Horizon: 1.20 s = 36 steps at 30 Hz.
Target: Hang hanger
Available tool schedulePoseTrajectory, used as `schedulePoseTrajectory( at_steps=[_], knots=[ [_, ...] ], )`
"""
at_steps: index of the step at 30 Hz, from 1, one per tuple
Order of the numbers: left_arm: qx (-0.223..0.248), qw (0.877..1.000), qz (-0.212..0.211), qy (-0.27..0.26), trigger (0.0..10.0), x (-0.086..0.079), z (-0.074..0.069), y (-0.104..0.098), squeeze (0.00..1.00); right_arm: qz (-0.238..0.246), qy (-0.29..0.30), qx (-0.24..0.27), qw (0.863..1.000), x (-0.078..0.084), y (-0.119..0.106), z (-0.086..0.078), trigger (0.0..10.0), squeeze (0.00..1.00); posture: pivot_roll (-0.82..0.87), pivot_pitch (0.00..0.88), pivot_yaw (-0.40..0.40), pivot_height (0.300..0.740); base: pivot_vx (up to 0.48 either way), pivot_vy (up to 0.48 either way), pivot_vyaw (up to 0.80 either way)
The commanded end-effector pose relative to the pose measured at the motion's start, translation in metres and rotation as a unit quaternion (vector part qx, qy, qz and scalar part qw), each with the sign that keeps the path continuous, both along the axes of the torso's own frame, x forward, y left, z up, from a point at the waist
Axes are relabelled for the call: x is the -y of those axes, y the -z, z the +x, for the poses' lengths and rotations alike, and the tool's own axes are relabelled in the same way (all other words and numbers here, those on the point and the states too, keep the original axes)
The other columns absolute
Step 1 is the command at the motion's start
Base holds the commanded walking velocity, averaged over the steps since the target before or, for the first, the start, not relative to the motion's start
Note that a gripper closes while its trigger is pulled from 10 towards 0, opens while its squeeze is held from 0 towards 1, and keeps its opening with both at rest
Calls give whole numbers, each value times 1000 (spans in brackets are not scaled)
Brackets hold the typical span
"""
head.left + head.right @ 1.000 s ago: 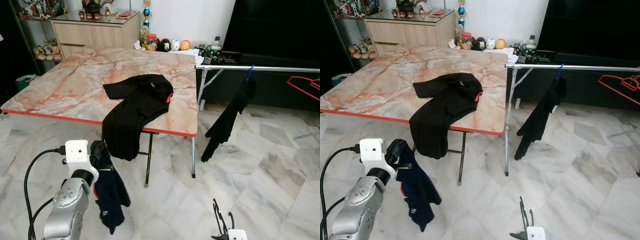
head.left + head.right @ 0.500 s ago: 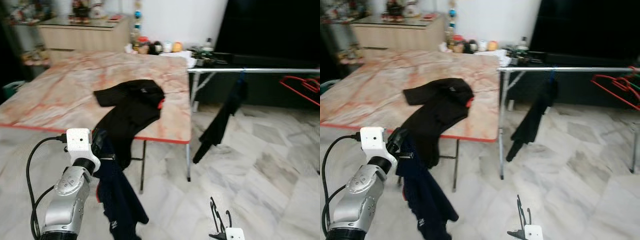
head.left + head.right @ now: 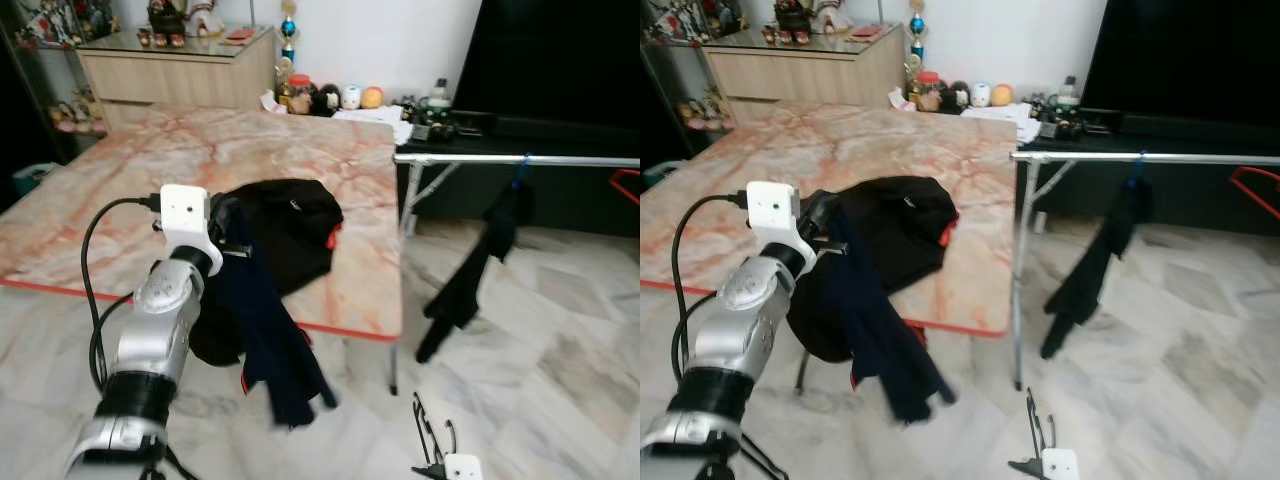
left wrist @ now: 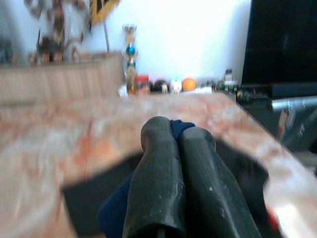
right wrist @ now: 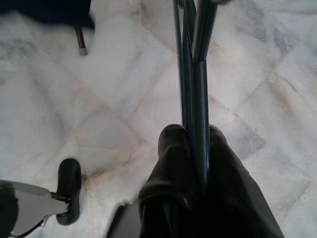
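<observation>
On our left, the left gripper (image 3: 228, 232) is clamped on a navy garment (image 3: 268, 335) hanging over the table (image 3: 120, 185) edge beside a black shirt (image 3: 295, 225). Low on our right, the right gripper (image 5: 198, 148) pinches the dark hanger (image 3: 432, 440) above the floor. We judge this the carrying step: next the navy garment must go onto the table. The right wrist view shows that grip closely, while the eye views show the rail.

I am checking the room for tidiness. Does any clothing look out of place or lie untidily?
Yes. A black shirt lies crumpled on the table, partly hanging over its front edge. Another dark garment dangles bunched and lopsided from the rail, not spread out.
</observation>
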<state>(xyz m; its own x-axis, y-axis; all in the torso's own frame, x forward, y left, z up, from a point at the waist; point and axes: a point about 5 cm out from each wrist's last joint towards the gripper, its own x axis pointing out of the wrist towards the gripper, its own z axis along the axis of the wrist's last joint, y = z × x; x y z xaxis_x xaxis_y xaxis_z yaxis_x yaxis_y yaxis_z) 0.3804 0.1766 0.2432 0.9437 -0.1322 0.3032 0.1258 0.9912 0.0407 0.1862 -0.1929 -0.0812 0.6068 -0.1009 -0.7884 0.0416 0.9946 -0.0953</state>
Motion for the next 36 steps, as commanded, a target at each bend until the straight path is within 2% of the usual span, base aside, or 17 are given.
schedulePoseTrajectory(
  at_steps=[1, 5, 8, 13, 18, 21, 24, 26, 27, 28, 30, 32, 33, 34, 36],
  knots=[
    [82, 996, 24, 22, 10000, 9, 4, -48, 0, -10, 12, -13, 1000, 12, 2, -8, 10000, 0, 129, 0, 4, 740, 398, 0, 0],
    [129, 988, 80, 36, 10000, 15, 15, -99, 0, -9, 10, -13, 1000, 12, 2, -8, 10000, 0, 142, 0, 7, 740, 398, 0, 0],
    [144, 982, 117, 31, 10000, 22, 21, -132, 0, -9, 9, -12, 1000, 12, 2, -7, 10000, 0, 143, 0, 10, 740, 400, 0, 0],
    [162, 977, 134, 20, 10000, 29, 22, -159, 0, -9, 9, -11, 1000, 10, 1, -6, 10000, 0, 147, 0, 9, 740, 401, 0, 0],
    [160, 975, 155, 15, 10000, 33, 24, -162, 0, -10, 9, -12, 1000, 10, 1, -5, 10000, 0, 157, 0, 12, 740, 401, 0, 0],
    [151, 976, 159, 7, 10000, 29, 27, -152, 0, -11, 5, -10, 1000, 9, 0, -1, 10000, 0, 161, 0, 9, 740, 401, 0, 0],
    [137, 980, 145, -4, 10000, 20, 29, -142, 0, -11, 4, -8, 1000, 8, -1, 1, 10000, 0, 163, 0, 10, 740, 400, 0, 0],
    [105, 989, 107, 7, 10000, 15, 33, -120, 0, -11, 3, -7, 1000, 8, -2, 2, 10000, 0, 160, 0, 14, 740, 324, 0, 0],
    [105, 989, 107, 7, 10000, 15, 33, -120, 0, -11, 3, -7, 1000, 8, -2, 2, 10000, 0, 160, 0, 14, 740, 304, 0, 0],
    [78, 993, 78, 34, 10000, 16, 33, -94, 0, -11, 3, -6, 1000, 8, -2, 3, 10000, 0, 159, 0, 15, 740, 0, 0, 0],
    [51, 995, 55, 60, 10000, 19, 30, -65, 0, -10, 2, -6, 1000, 7, -2, 3, 10000, 0, 155, 0, 15, 740, 0, 0, 0],
    [-2, 996, 58, 73, 10000, 24, 15, -9, 0, -9, 0, -6, 1000, 3, 0, 1, 10000, 0, 149, 4, 18, 740, 0, 0, 0],
    [-2, 996, 58, 73, 10000, 24, 15, -9, 0, -9, 0, -6, 1000, 3, 0, 1, 10000, 0, 149, 4, 18, 740, 0, 0, 0],
    [-13, 996, 55, 74, 10000, 24, 11, 2, 0, -9, 0, -6, 1000, 2, 0, 0, 10000, 0, 148, 4, 19, 740, 0, 0, 0],
    [-54, 994, 47, 85, 10000, 25, -8, 37, 0, -8, 1, -7, 1000, 1, 1, -3, 10000, 0, 138, 6, 23, 740, 0, 0, 0]
  ],
)
